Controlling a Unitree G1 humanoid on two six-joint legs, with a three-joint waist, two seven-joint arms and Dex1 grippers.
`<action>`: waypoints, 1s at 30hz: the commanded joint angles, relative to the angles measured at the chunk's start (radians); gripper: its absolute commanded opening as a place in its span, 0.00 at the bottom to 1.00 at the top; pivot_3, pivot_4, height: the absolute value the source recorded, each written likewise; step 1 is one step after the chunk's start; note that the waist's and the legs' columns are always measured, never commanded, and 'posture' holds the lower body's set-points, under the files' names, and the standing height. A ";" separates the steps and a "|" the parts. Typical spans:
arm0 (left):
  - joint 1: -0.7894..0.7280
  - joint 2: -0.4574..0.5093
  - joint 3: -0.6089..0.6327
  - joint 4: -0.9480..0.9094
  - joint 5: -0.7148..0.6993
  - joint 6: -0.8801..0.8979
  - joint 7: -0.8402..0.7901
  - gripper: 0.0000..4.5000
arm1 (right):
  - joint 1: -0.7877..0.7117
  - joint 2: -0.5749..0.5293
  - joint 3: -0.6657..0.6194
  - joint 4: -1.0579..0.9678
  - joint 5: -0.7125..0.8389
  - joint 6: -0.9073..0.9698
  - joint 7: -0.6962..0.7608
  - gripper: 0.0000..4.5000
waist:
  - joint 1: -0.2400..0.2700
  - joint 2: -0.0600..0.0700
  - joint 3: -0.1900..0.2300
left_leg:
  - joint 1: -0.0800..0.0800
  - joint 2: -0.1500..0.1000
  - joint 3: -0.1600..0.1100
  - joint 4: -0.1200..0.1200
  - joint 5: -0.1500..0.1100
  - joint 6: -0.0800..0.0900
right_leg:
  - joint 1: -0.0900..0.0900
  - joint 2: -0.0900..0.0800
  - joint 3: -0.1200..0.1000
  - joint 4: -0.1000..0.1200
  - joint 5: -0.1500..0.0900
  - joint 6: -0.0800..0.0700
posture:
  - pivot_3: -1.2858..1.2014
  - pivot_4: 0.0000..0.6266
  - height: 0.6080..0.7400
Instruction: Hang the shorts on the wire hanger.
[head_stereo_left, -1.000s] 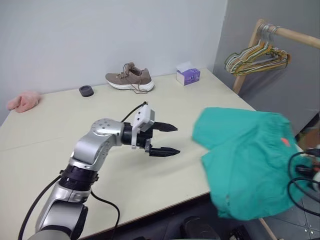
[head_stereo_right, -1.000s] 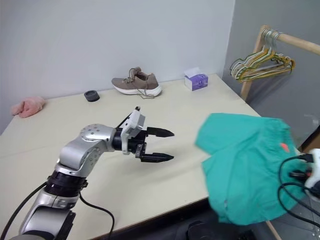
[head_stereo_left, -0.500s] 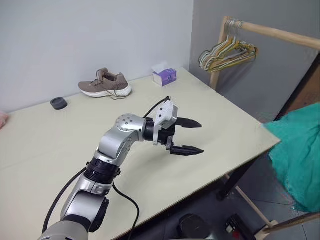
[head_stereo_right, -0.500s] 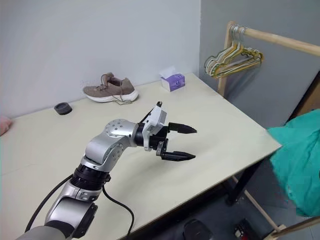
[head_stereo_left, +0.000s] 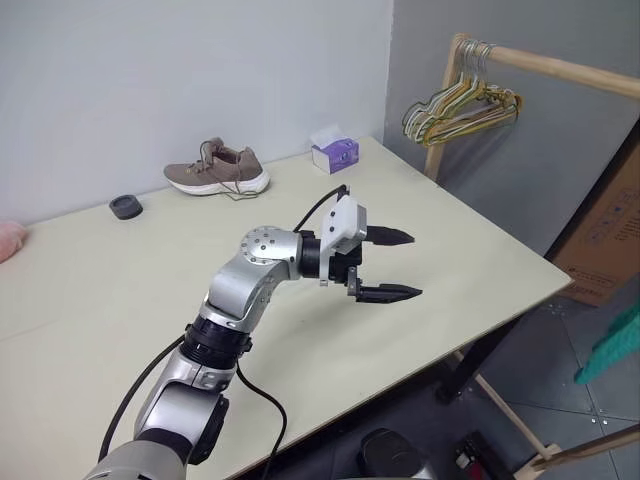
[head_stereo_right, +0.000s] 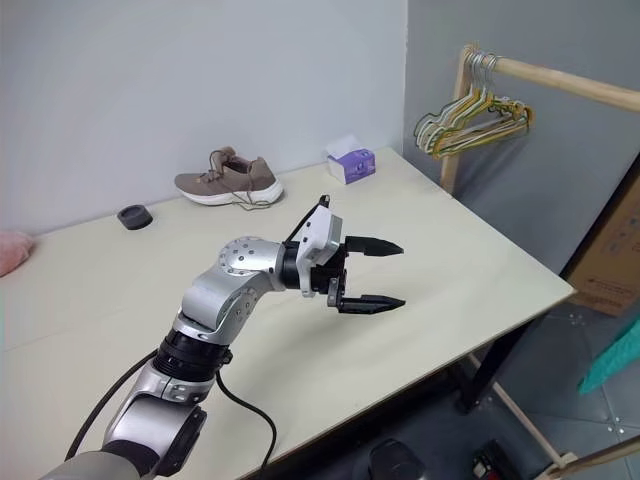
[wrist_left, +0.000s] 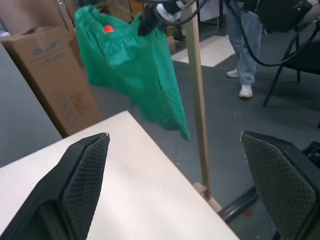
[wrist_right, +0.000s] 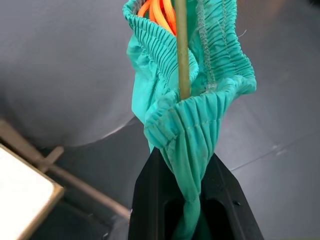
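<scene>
Black fingers of your left hand (head_stereo_left: 390, 265) stand wide apart, level above the pale beige counter (head_stereo_left: 480, 250), holding nothing. Your right hand (wrist_right: 186, 210) is clamped shut on the teal-green cloth shorts with the gathered elastic waistband (wrist_right: 187, 107); the bunched fabric runs down between its two fingers, and a thin olive-green rod, probably the wire hanger (wrist_right: 181, 47), crosses the open waistband, with orange strands behind it. In the left wrist view the shorts hang off the counter's far edge beside an upright wooden post (wrist_left: 196, 90), an orange-red tag (wrist_left: 107, 29) showing at the waist.

A brown cardboard box (wrist_left: 45, 65) beyond the counter carries print too blurred to read, and the small purple and white tissue box (head_stereo_left: 333, 152) shows no legible writing.

Compared with a second ago, the shorts have left the counter: then they filled the right side of the head views, now only a teal sliver (head_stereo_left: 612, 345) shows at the right edge. The left hand has shifted slightly toward the right.

On the counter sit a tan lace-up shoe (head_stereo_left: 217, 170), a small dark round cap (head_stereo_left: 125, 206) and a pink fuzzy cloth (head_stereo_left: 10, 240). A wooden rail (head_stereo_left: 545, 65) holds bunched yellow, green and grey hangers (head_stereo_left: 465, 105) against a grey wall. A person's jeans and white shoes (wrist_left: 242, 50) stand on the grey floor.
</scene>
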 joint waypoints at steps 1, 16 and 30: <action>-0.032 -0.014 0.002 -0.032 0.002 0.000 0.023 0.99 | -0.078 -0.040 0.023 0.073 -0.008 -0.033 -0.007 0.00 | 0.004 0.000 0.001 | 0.000 0.000 0.000 0.000 0.000 0.000 | 0.000 0.000 0.000 0.000 0.000 0.000 | 0.35 0.05 1.00; -0.066 -0.046 -0.001 -0.026 -0.021 0.048 0.022 0.99 | -0.108 -0.020 0.020 0.057 0.046 0.060 0.011 0.00 | 0.007 0.000 0.001 | 0.000 -0.003 0.001 0.001 0.000 0.000 | 0.001 -0.002 0.000 -0.001 0.000 0.003 | 0.34 0.03 1.00; -0.070 -0.057 0.002 0.002 -0.008 0.028 0.017 1.00 | 0.019 0.046 -0.167 -0.255 0.122 0.142 -0.053 0.80 | 0.006 0.002 -0.001 | 0.000 -0.003 0.000 0.001 0.000 0.000 | 0.001 -0.003 0.000 -0.001 0.000 0.005 | 0.34 0.00 1.00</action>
